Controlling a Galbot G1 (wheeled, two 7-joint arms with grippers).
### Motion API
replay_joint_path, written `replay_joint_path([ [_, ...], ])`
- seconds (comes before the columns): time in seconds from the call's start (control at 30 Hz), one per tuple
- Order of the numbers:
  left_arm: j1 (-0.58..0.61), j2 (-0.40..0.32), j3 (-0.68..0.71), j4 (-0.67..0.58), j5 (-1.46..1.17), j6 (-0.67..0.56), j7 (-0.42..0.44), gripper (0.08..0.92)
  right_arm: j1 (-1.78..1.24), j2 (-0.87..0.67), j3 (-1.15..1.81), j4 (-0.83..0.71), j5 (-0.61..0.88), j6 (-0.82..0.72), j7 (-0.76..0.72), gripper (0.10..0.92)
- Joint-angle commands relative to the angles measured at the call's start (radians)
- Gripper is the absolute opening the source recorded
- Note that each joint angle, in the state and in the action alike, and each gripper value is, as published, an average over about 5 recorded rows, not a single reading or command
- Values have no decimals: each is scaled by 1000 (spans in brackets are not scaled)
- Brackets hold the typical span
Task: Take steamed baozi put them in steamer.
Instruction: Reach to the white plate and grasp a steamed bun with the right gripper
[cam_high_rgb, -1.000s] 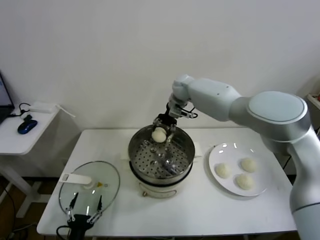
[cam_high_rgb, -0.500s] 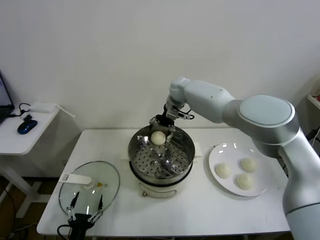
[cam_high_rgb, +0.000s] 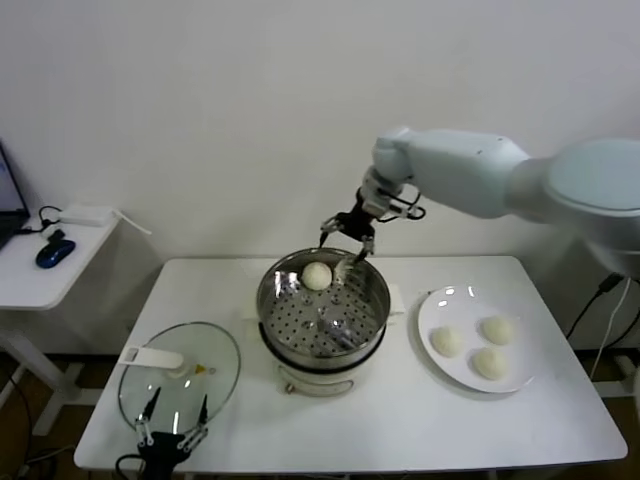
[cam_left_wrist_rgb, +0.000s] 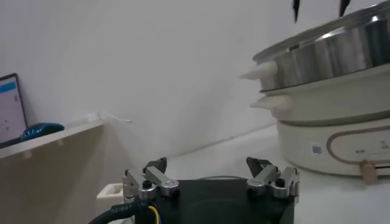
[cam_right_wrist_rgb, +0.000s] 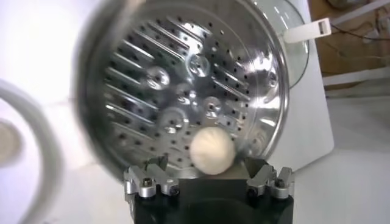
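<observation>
The right gripper (cam_high_rgb: 347, 236), jaws spread and empty, hovers just above one baozi (cam_high_rgb: 317, 275) lying in the steamer (cam_high_rgb: 372, 300). It should lift clear before reaching toward the plate (cam_high_rgb: 520, 380).

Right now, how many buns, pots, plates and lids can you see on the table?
Buns: 4, one in the steamer pot and three on the plate
Steamer pot: 1
Plate: 1
Glass lid: 1
Total: 7
</observation>
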Motion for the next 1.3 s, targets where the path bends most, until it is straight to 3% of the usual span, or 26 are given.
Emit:
replay_joint_path([
  [0.03,7,1,5,-6,4,3,1,823,206,-241,-246,324,182,-860,-6,823],
  [0.23,15,1,5,-10,15,-2,2,823,231,-314,-310,459,242,-1008,-61,823],
  [0.47,20,-5,3,-9,30,-10,1,823,151,-361,-292,455,220,-1063,-78,823],
  [0.9,23,-16,-11,4,54,-18,0,823,-215,-415,6,281,127,-1077,-63,823],
  [1.3,21,-23,-14,23,64,-21,-1,823,-446,-359,207,74,54,-1020,-57,823],
])
